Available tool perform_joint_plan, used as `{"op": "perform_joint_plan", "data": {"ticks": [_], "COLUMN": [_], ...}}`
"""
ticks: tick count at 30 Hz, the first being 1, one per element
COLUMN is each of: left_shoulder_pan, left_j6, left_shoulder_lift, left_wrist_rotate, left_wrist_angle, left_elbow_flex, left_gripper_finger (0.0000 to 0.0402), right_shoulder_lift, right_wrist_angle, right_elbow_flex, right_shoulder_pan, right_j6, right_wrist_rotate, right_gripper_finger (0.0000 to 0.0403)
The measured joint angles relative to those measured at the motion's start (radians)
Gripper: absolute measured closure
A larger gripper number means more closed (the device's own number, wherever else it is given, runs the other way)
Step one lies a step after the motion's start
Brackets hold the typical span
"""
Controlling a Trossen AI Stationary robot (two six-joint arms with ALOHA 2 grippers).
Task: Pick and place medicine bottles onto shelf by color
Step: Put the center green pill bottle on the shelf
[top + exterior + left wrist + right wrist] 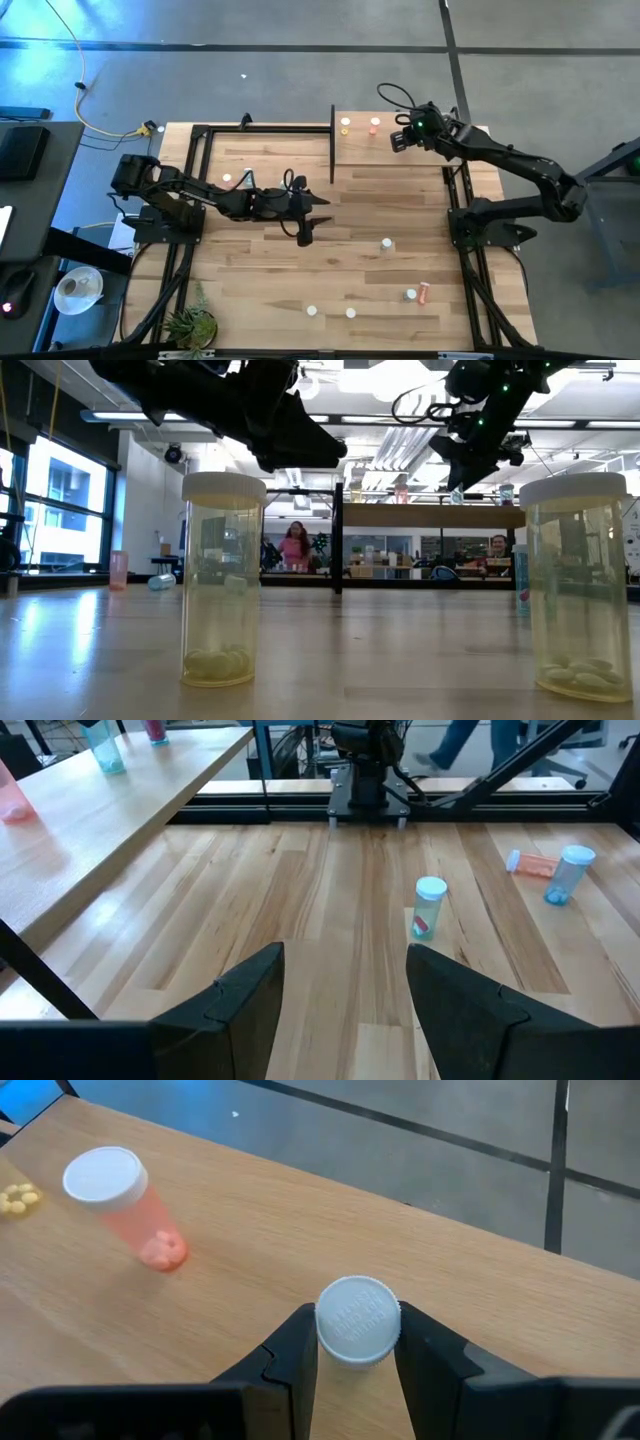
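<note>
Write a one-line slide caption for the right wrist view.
Right gripper closed around a white-capped bottle over the shelf, beside a standing pink bottle.

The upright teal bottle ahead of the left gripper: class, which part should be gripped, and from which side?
Probably the body of the teal bottle, below its cap, approached level from the left gripper, whose fingers are open: it stands upright on the tabletop, round sides free.
</note>
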State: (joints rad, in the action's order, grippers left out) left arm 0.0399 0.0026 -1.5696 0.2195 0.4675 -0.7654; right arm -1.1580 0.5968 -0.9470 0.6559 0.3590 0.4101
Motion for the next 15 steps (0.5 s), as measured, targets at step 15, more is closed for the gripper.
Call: {"op": "perform_joint_plan", "data": {"ticks": [15], "left_shoulder_pan": [0.0], "left_j6": [0.0], "left_shoulder_lift": [0.0], "left_wrist_rotate": [0.0], "left_wrist_angle": [-0.003], "left_elbow_flex": [0.0], "left_gripper_finger": [0.0202], "right_shoulder_lift": [-0.001], "right_wrist_angle": [0.013], "right_elbow_flex": [0.0], "right_shoulder_pan": [0.0], "right_j6": [0.002], "right_wrist_rotate": [-0.002], "right_gripper_finger": [0.0251]}}
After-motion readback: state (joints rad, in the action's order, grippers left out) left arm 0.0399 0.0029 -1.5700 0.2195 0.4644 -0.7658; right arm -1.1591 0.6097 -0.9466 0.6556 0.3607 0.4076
